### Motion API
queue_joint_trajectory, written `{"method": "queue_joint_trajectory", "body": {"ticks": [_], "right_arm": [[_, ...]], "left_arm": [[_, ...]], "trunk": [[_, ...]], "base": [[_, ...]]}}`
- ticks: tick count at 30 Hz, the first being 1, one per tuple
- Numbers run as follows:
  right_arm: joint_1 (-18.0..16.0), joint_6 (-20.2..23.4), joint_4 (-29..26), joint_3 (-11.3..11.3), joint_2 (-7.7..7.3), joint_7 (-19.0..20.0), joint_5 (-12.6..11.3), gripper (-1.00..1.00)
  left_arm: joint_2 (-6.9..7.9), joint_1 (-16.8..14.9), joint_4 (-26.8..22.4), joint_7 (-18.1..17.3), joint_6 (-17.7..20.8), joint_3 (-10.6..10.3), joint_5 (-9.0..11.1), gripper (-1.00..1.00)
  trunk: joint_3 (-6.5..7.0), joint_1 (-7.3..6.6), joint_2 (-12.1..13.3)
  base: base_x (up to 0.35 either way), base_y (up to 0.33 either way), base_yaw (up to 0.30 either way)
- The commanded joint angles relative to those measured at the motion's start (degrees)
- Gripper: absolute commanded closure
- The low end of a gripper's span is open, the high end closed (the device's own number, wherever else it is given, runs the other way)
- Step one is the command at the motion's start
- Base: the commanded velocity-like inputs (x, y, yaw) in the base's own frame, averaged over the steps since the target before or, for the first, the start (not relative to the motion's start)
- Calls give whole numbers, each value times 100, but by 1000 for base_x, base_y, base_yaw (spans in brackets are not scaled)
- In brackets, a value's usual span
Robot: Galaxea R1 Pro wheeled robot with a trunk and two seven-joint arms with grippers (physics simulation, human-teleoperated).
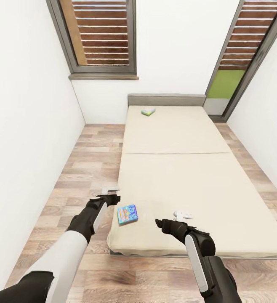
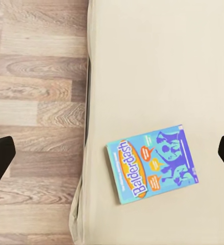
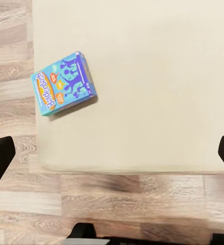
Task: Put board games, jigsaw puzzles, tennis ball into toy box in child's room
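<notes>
I see the bed [image 1: 176,168] filling the centre and right of the head frame. The blue board game [image 1: 127,214] lies flat near its lower-left corner; a second board game [image 1: 148,111] lies at the upper end. Left gripper [image 1: 110,191] and right gripper [image 1: 183,216] hover, jaws spread wide, holding nothing.

White upper arms, black forearms with white side panels (glossy), white-tipped black tools

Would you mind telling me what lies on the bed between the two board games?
Nothing: in the head view, only bare mattress separates the blue board game from the white-green one on the bed.
</notes>
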Motion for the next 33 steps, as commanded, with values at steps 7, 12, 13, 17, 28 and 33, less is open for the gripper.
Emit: {"method": "queue_joint_trajectory", "body": {"ticks": [7, 12, 13, 17, 28, 33], "right_arm": [[-3, 26, -7, -2, 1, -16, -32, -100], [-3, 26, -7, -2, 0, -16, -36, -100], [-3, 26, -8, -2, -1, -14, -37, -100], [9, 53, -55, -14, -14, 52, -60, -100], [92, 136, -485, -447, -350, 1988, -814, -100], [94, 145, -534, -731, -643, 3403, -1022, -100]], "left_arm": [[25, -2, -710, -14, 698, 8, 19, -100], [29, -2, -851, -22, 851, 16, 22, -100], [29, -2, -861, -22, 864, 17, 23, -100], [30, -2, -902, -24, 902, 19, 20, -100], [31, -2, -917, -24, 914, 20, 22, -100], [26, -2, -918, -24, 909, 20, 24, -100]], "trunk": [[-74, 2, -9], [-120, 2, -9], [-130, 2, -9], [-167, 2, -9], [-269, 2, -9], [-316, 2, -9]], "base": [[0, 0, 0], [0, 0, 0], [0, 0, 0], [0, 0, 0], [0, 0, 0], [0, 0, 0]]}}
